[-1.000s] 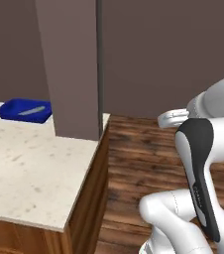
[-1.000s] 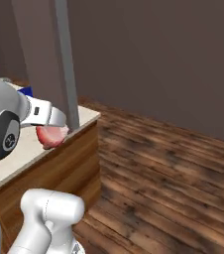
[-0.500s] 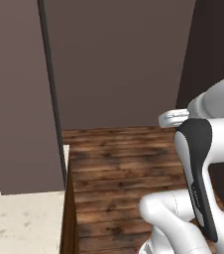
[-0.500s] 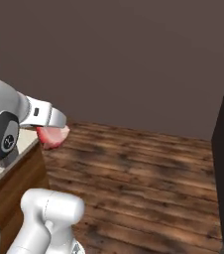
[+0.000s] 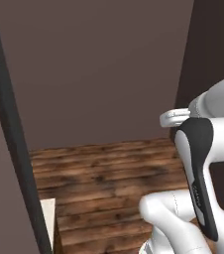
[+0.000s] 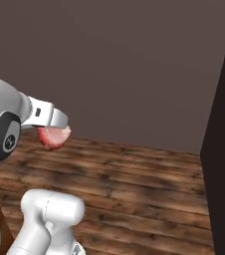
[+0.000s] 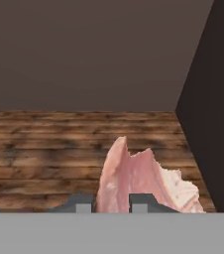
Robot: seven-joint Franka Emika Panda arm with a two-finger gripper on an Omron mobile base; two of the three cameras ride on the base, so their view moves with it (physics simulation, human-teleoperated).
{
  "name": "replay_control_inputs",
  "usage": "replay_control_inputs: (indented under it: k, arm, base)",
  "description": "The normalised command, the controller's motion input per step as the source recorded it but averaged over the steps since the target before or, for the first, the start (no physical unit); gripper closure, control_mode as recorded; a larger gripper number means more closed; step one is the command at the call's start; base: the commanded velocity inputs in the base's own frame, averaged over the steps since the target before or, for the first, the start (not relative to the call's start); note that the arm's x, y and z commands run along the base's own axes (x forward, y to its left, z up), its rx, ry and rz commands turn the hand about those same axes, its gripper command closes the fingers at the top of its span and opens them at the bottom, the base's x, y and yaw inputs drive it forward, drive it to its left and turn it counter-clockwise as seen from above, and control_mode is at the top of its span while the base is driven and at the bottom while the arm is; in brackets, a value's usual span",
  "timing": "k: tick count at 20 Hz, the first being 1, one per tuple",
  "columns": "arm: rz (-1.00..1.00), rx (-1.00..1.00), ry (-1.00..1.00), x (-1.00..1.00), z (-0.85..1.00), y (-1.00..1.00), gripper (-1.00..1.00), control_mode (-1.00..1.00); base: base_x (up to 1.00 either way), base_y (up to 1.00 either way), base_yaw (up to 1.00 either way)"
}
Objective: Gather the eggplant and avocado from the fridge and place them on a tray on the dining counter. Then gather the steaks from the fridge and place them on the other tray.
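One pale pink steak (image 7: pixel 143 181) is clamped between the gripper (image 7: pixel 106 203) tips at bottom centre of the hand view, standing up over wood floor (image 7: pixel 44 149), brown wall behind. Left base view: white arm at right, floor mid-frame, a sliver of beige counter corner (image 5: pixel 48 213) at lower left. Right base view: steak hangs under the hand at left-centre, dark panel (image 6: pixel 224 149) on right edge. Judging by this, steak carry is underway; drop-off in a tray not yet done, other items' status can't be told.
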Motion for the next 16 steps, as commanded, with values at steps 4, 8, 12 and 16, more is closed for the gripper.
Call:
replay_control_inputs:
  k: [4, 8, 12, 16]
  arm:
    - [0.0, 0.0, 0.0, 0.0, 0.0, 0.0, 1.0, 1.0]
    - [0.0, 0.0, 0.0, 0.0, 0.0, 0.0, 1.0, 1.0]
    - [0.0, 0.0, 0.0, 0.0, 0.0, 0.0, 1.0, 1.0]
    - [0.0, 0.0, 0.0, 0.0, 0.0, 0.0, 1.0, 1.0]
  base:
    - [1.0, -0.16, -0.06]
    - [1.0, -0.11, 0.08]
    - [1.0, -0.18, 0.37]
    - [1.0, -0.31, 0.68]
